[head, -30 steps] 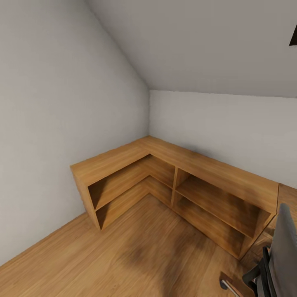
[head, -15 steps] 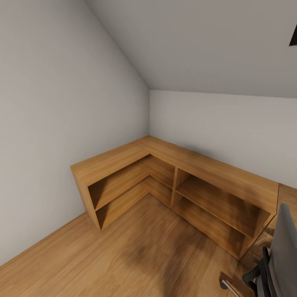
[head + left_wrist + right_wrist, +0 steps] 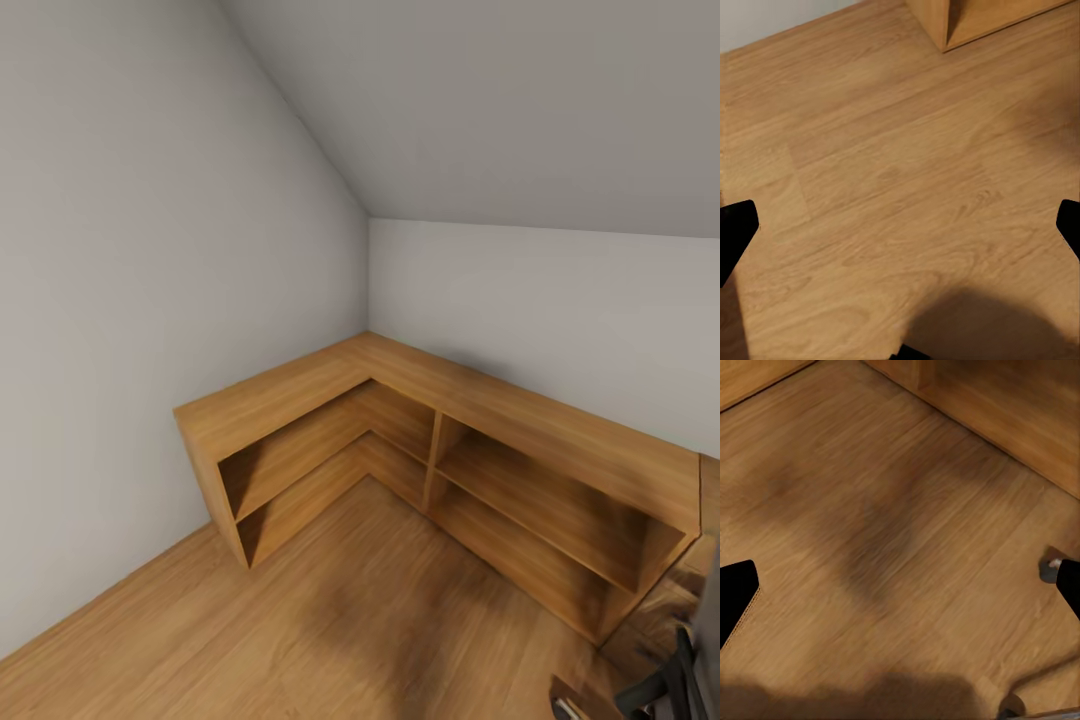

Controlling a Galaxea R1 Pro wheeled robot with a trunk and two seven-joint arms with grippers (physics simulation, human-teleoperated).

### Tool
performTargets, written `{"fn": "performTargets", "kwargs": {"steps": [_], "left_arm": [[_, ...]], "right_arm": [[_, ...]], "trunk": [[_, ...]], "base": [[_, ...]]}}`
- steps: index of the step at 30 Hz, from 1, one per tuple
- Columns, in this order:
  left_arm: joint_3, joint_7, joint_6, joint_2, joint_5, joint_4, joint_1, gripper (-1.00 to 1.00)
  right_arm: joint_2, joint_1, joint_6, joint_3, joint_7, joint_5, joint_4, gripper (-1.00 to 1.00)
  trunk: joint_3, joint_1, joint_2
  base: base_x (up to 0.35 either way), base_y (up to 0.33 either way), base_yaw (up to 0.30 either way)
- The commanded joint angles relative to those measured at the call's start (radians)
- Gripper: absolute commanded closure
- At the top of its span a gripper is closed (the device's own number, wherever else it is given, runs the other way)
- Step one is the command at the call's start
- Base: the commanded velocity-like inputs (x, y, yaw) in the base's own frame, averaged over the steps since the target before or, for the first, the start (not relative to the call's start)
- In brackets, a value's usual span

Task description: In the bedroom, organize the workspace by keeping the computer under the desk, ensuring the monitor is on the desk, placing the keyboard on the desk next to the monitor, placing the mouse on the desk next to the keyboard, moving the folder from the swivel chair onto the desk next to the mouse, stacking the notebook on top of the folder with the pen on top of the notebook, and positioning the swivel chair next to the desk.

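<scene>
Both wrist cameras look down on the wood plank floor [image 3: 892, 187]: the left end effector [image 3: 900, 232] and the right end effector [image 3: 900, 592] are spread wide, holding nothing. In the head view, what appears to be the swivel chair [image 3: 690, 670] sits at the lower right corner. Beyond, an L-shaped wooden shelf unit [image 3: 420, 420] fills the bedroom's grey corner under the sloped ceiling [image 3: 520, 110].

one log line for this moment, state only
phase: in transit | view: wooden corner shelf, plank floor | swivel chair at frame edge | both jaws open, empty
</scene>
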Motion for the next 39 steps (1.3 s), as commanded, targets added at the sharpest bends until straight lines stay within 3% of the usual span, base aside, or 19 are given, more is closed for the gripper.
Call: {"fn": "performTargets", "kwargs": {"steps": [1,5,21,39], "left_arm": [[-0.009,0.010,-0.002,0.003,0.000,-0.001,-0.001,-1.00],[-0.009,0.011,-0.001,0.013,0.000,0.000,-0.001,-1.00],[-0.012,0.009,0.000,0.011,0.000,-0.001,-0.001,-1.00],[-0.013,0.008,0.000,0.007,-0.002,-0.001,-0.001,-1.00]], "right_arm": [[0.000,-0.001,-0.002,-0.003,-0.009,0.011,0.000,-1.00],[0.000,-0.001,-0.002,-0.003,-0.009,0.011,0.000,-1.00],[0.000,-0.001,-0.002,-0.003,-0.007,0.009,0.003,-1.00],[0.000,0.000,-0.002,-0.002,-0.004,0.010,0.003,-1.00]], "trunk": [[-0.001,0.001,-0.001],[-0.001,0.001,-0.001],[-0.001,0.001,-0.001],[0.008,0.001,-0.001]], "base": [[0.258,0.158,0.000],[0.286,0.097,0.000],[0.318,0.008,-0.009],[0.321,0.033,-0.214]]}}
